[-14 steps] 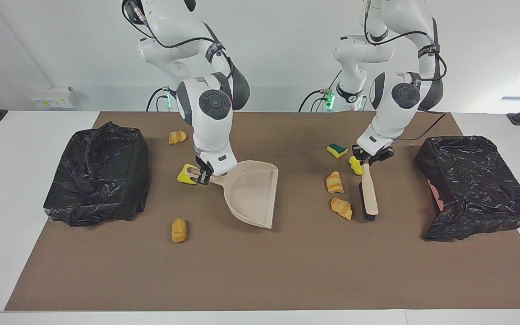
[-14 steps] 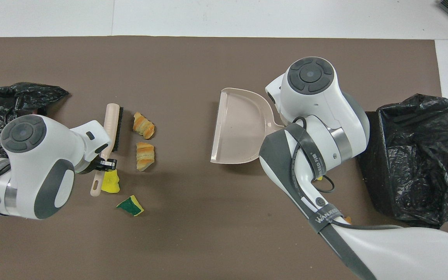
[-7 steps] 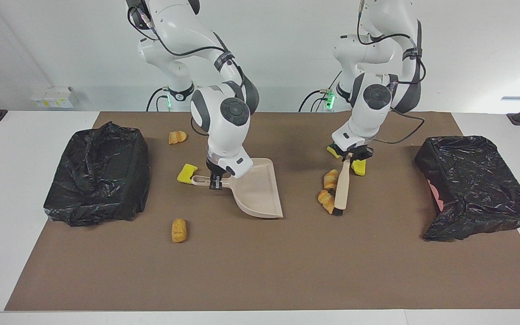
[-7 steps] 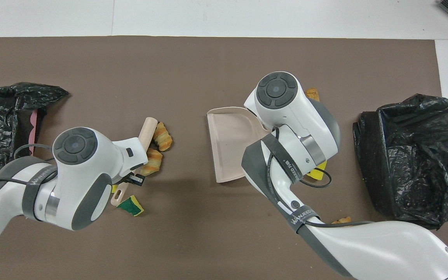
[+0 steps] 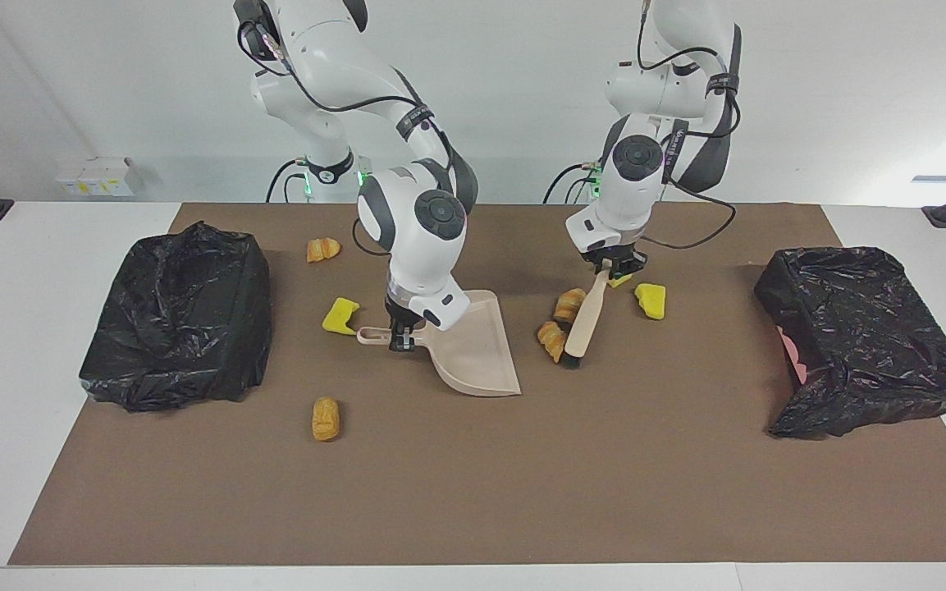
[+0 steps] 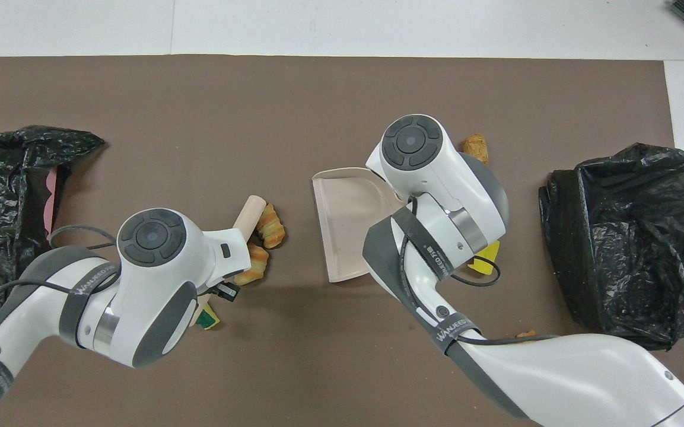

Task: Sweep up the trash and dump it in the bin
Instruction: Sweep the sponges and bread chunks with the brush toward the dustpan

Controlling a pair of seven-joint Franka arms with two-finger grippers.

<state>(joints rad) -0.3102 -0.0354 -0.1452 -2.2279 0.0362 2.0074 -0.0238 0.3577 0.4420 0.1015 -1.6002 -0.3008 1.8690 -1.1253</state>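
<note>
Two toy croissants (image 5: 561, 322) lie at the dustpan's (image 5: 477, 353) 3 o'clock in the facing view, touching the brush (image 5: 583, 322). They look light and likely to roll, so they are best pushed low by the bristles rather than gripped.

I count seven pieces of trash:
- three croissants
- one bread roll (image 5: 326, 419), at the pan's 7 o'clock
- two yellow sponge chunks (image 5: 651, 300)
- one green-and-yellow sponge (image 6: 206, 321), probably just under the left arm's wrist

There are two bag-lined bins (image 5: 177, 316), one pan and one brush. The left gripper (image 5: 614, 269) clamps the brush handle. The right gripper (image 5: 401, 335) clamps the pan's handle.
</note>
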